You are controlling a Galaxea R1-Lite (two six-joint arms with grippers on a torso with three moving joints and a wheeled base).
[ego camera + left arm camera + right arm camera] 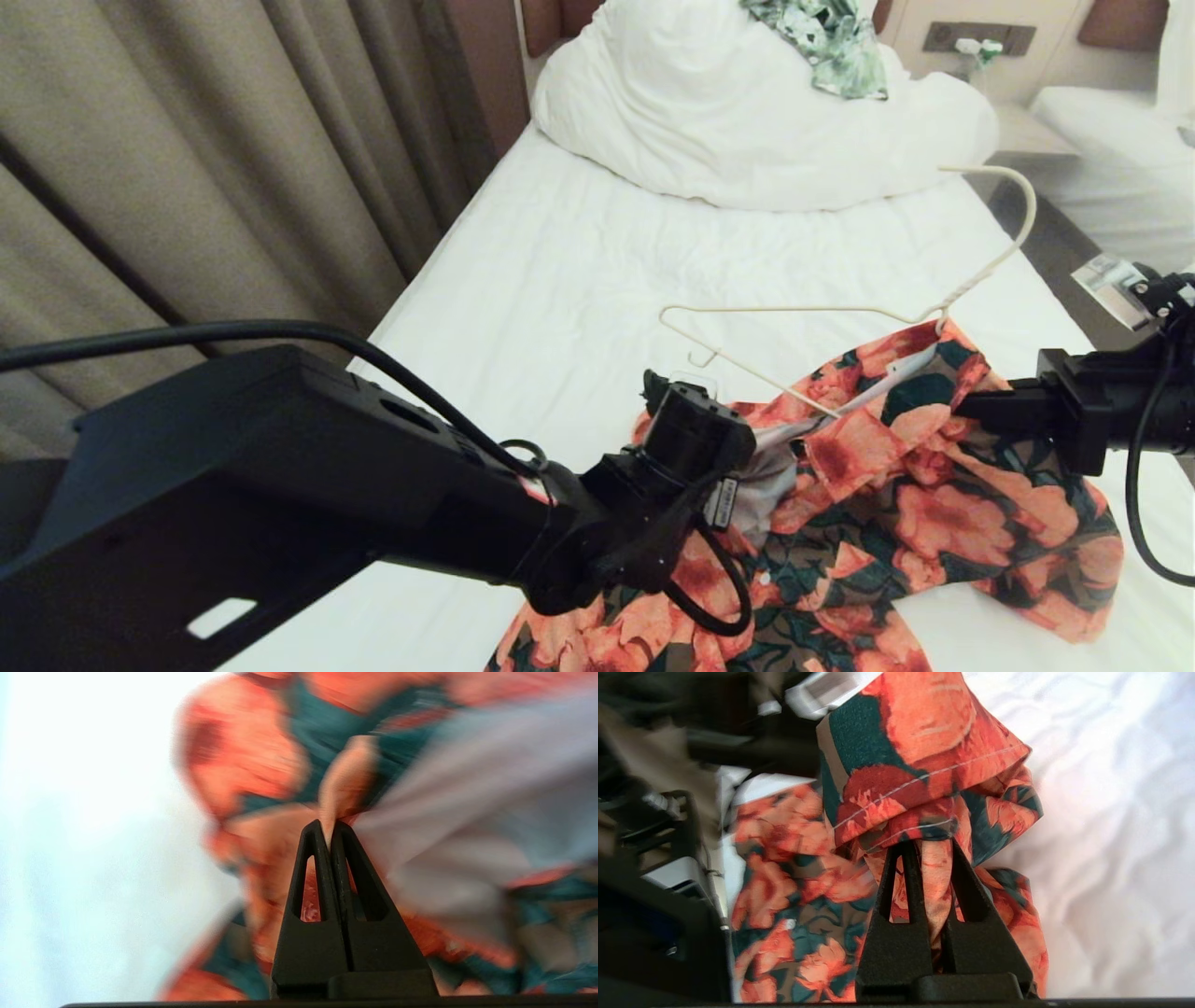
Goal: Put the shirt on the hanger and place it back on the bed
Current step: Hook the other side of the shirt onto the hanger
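Shirt (896, 523): floral orange-pink on dark green, bunched, lower centre-right of head view, pale inner side exposed near collar. Hanger (943, 308): thin cream wire, tilted, right shoulder inside collar, left shoulder bare, hook toward upper right. Bed (579, 280): white sheet, bulky duvet at top centre.

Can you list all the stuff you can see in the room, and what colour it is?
shirt: one, orange-pink flowers on dark green, bunched on the bed, lifted by both grippers
hanger: one, cream, one end tucked into the shirt, hook pointing up
bed: one, white sheet
duvet: one, white, piled at the head
leafy garment: one, green and white, on the duvet
curtain: beige, left of the bed
second bed: white, far right
left gripper: black, shut on shirt
right gripper: black, shut on shirt
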